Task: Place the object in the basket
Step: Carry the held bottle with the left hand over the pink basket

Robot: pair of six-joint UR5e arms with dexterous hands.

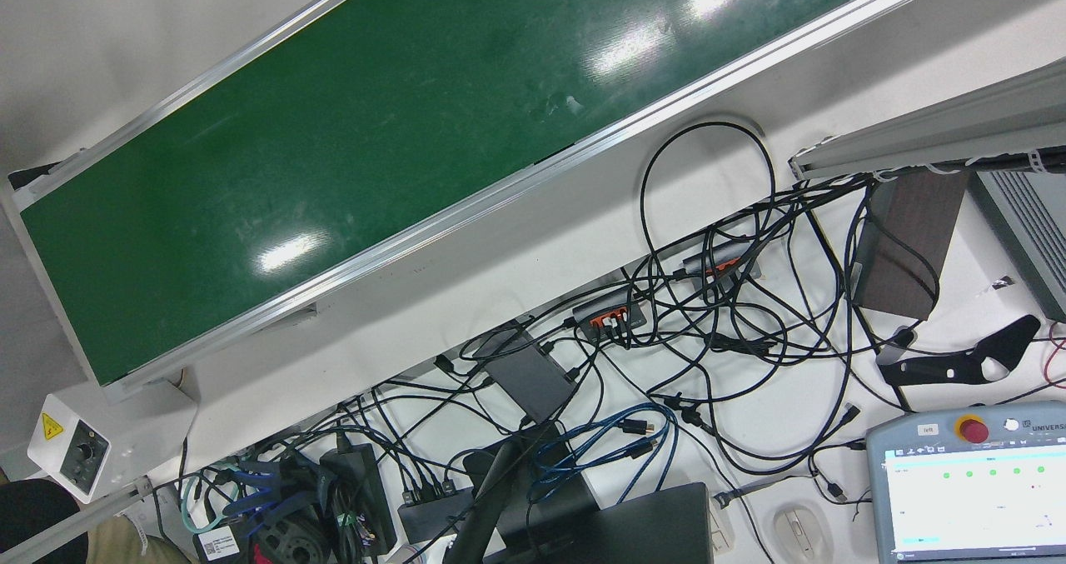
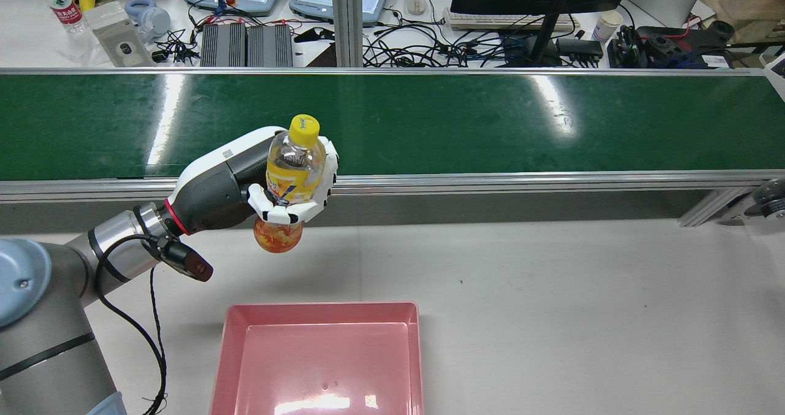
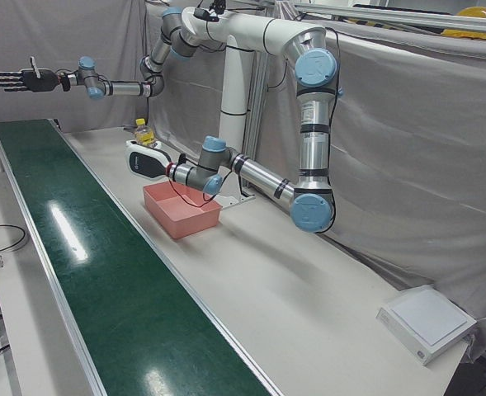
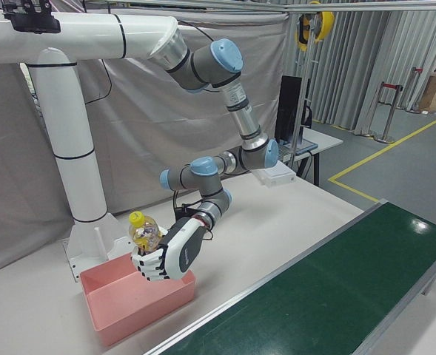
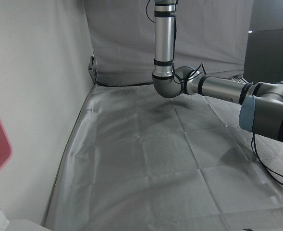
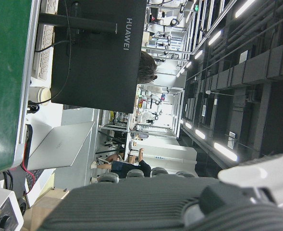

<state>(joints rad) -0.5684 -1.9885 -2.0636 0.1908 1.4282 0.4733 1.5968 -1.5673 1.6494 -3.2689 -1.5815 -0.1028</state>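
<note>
A clear bottle (image 2: 293,170) with a yellow cap and orange drink is held nearly upright in my left hand (image 2: 277,209), whose fingers are wrapped around its middle. It hangs above the grey table, between the belt's near rail and the far left corner of the pink basket (image 2: 319,308). The basket has nothing in it. The bottle (image 4: 145,231), left hand (image 4: 169,259) and basket (image 4: 129,310) also show in the right-front view. My right hand (image 3: 16,80) is open with fingers spread, raised high over the far end of the belt in the left-front view.
The green conveyor belt (image 2: 429,121) runs across beyond the table. A flat white box (image 3: 428,322) lies at the table's far end. Monitors, cables and pendants (image 1: 966,481) crowd the desk beyond the belt. Grey curtains (image 3: 408,124) hang behind the arms.
</note>
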